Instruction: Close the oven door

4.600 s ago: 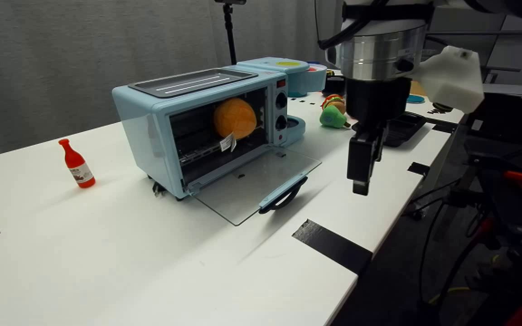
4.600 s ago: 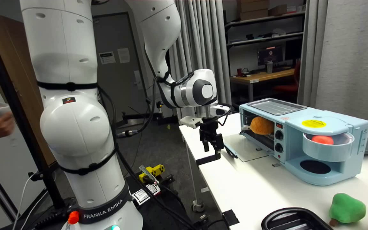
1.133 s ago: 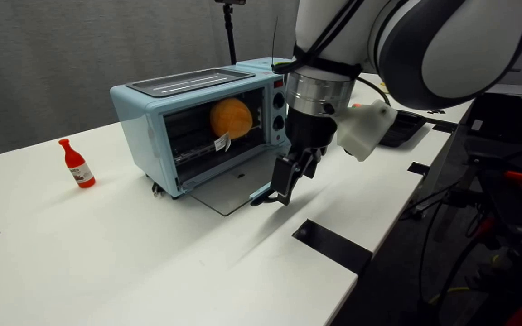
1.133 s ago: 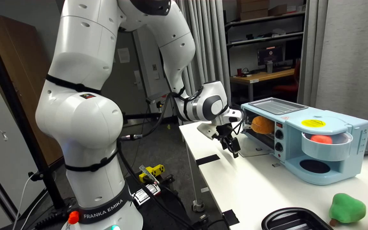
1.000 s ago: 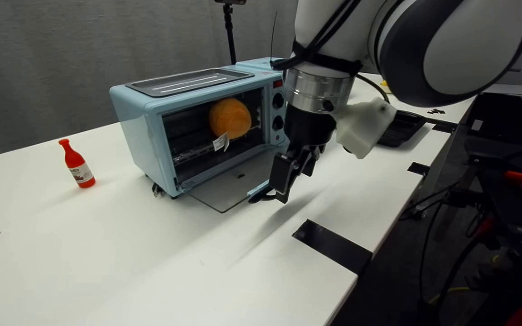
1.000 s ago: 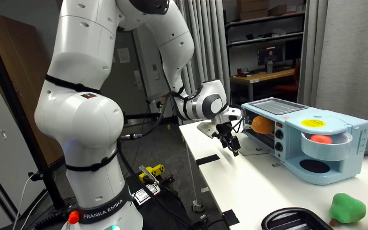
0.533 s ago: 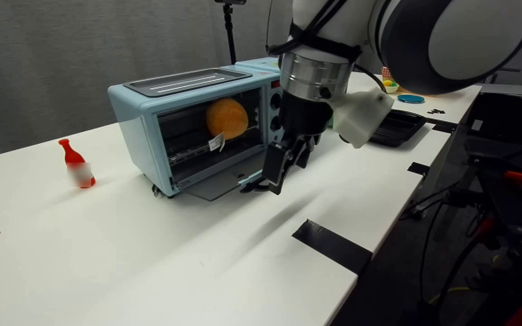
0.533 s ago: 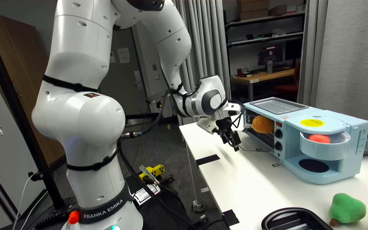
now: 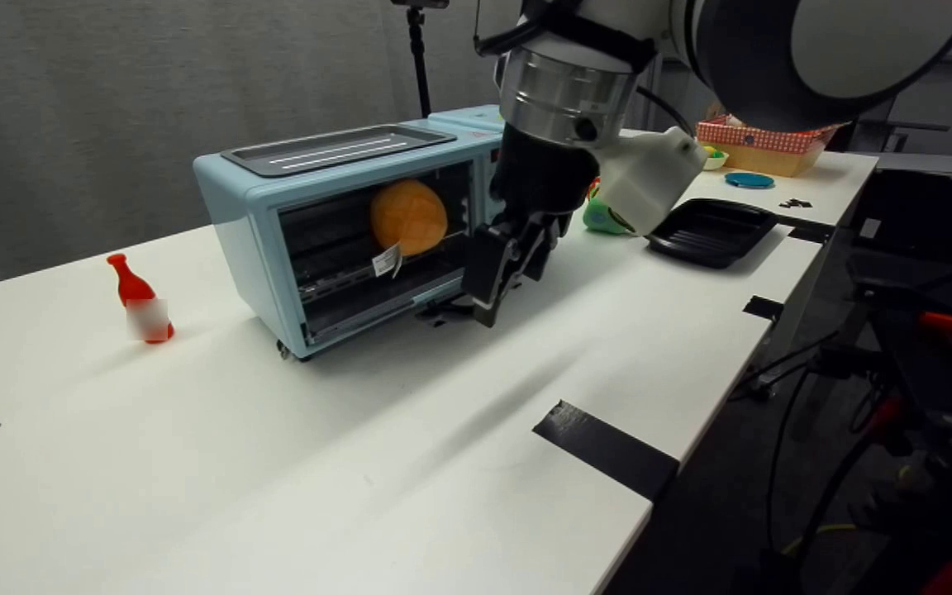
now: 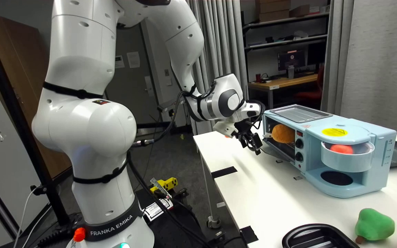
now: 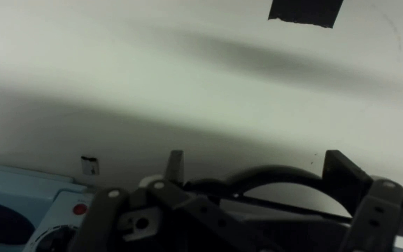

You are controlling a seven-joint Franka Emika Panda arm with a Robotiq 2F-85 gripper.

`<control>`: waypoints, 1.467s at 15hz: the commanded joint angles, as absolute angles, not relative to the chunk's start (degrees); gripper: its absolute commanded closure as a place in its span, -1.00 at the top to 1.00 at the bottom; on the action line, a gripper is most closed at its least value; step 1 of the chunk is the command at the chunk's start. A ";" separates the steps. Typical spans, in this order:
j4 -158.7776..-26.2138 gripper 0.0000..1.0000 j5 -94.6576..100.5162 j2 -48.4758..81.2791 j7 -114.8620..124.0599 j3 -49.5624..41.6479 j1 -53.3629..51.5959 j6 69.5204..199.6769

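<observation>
The light blue oven [image 9: 236, 240] stands on the table, with an orange object [image 9: 408, 216] inside; the oven also shows in an exterior view [image 10: 350, 137]. The oven door [image 9: 436, 291] is partly raised and tilted, with the oven's front open above it. Its glass shows in an exterior view [image 10: 272, 152]. My gripper [image 9: 511, 293] is at the door's outer edge, tilted toward the oven. In the wrist view, the gripper [image 11: 254, 155] has its fingers wide apart, with the dark curved handle [image 11: 275, 171] spanning between them. Contact with the handle cannot be told exactly.
A red bottle [image 9: 144, 302] stands left of the oven. A black tray [image 9: 716, 231] lies toward the table's edge. A green plush pear [image 10: 374, 224] lies near the tray. A basket [image 9: 773, 147] stands at the far end. Black tape [image 9: 608, 450] marks the table.
My gripper has moved up and toward the oven. The door has swung upward from nearly flat. The oven has shifted slightly along the table. The fingers have stayed apart.
</observation>
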State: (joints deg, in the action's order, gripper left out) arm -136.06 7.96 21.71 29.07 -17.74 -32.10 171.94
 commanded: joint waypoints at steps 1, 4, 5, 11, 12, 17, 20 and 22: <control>-134.14 1.00 10.07 20.59 29.76 -19.04 -33.21 171.53; -132.87 1.00 10.94 20.18 30.33 -19.91 -34.21 170.88; -132.31 1.00 11.29 20.18 30.52 -20.30 -34.48 170.73; -129.39 1.00 12.82 21.78 29.16 -22.04 -33.53 171.78; -129.02 1.00 12.85 21.96 28.97 -22.11 -33.33 171.84; -127.12 1.00 11.90 23.86 28.24 -21.59 -31.63 172.26; -126.40 1.00 12.22 24.70 28.22 -21.17 -30.54 172.22; -125.77 1.00 12.65 24.81 29.05 -22.03 -31.74 171.65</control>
